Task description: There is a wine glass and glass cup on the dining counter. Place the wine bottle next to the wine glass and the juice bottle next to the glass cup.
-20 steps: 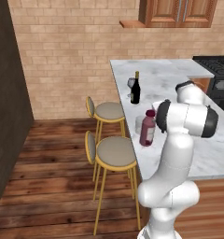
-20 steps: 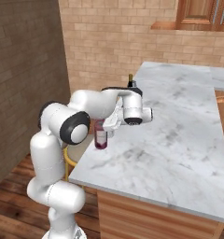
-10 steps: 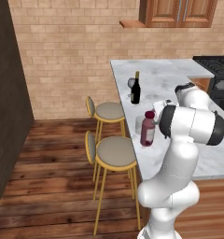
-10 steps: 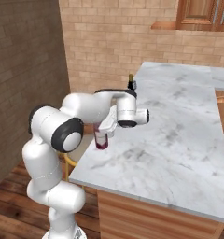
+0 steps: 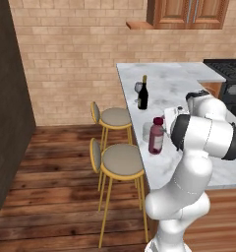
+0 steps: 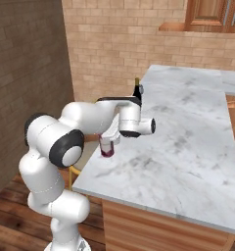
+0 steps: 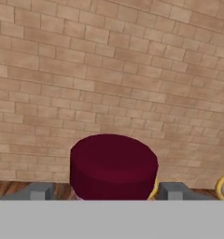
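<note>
At the left edge of the long white-grey marbled dining counter, above the yellow-legged round stools, stands the short clear straight-sided glass cup, and just beside it, to its right in the left base view, the squat juice bottle of dark maroon liquid with a maroon cap and pale label, upright on the marble. Further along the same edge, well apart, the tall dark wine bottle with a gold-tan top stands close by the small clear stemmed wine glass. In the hand view the two-finger gripper straddles the maroon cap with its jaws spread wide, a visible gap on each side, gripping nothing. The risk, as I judge it, lies in the closeness: the fingertips sit level with the cap, so a sideways pull-away could clip it and tip the bottle into the cup or off the counter edge towards the stools. A straight retreat clear of the cap would avoid that.
</note>
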Controlling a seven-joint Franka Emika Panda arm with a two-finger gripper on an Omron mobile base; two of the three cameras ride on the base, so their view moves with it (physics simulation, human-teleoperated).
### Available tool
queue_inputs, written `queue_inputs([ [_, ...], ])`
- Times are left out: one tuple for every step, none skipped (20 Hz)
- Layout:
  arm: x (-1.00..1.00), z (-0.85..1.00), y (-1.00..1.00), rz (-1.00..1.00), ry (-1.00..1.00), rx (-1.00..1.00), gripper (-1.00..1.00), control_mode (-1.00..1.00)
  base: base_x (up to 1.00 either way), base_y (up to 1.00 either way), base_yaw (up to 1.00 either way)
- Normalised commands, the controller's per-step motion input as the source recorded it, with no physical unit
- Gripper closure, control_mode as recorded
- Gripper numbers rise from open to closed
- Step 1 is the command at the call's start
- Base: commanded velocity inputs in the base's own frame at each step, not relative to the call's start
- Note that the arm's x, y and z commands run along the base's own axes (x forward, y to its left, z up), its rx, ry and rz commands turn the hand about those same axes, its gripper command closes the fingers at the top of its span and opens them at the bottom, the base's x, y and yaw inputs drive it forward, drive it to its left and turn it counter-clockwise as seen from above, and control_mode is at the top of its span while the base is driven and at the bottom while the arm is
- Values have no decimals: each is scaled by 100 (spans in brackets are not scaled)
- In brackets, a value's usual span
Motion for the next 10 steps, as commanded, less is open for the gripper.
queue_inputs([
  [-3,-17,-27,-5,0,0,-100,-100,0,0,0],
  [-2,-13,-27,-5,0,0,-100,-100,0,0,0],
  [0,-8,-28,-4,0,0,-100,-100,0,0,0],
  [0,-5,-27,-4,0,0,-100,-100,0,0,0],
  [0,0,-24,-4,0,0,-100,-100,0,0,0],
  [0,0,-24,-4,0,0,-100,-100,0,0,0],
  [0,0,-27,-4,0,0,-100,-100,0,0,0],
  [-4,0,-30,-5,0,0,-100,-100,0,0,0],
  [0,0,-35,-7,0,0,-100,-100,0,0,0],
  [0,0,-32,-7,0,0,-100,-100,0,0,0],
])
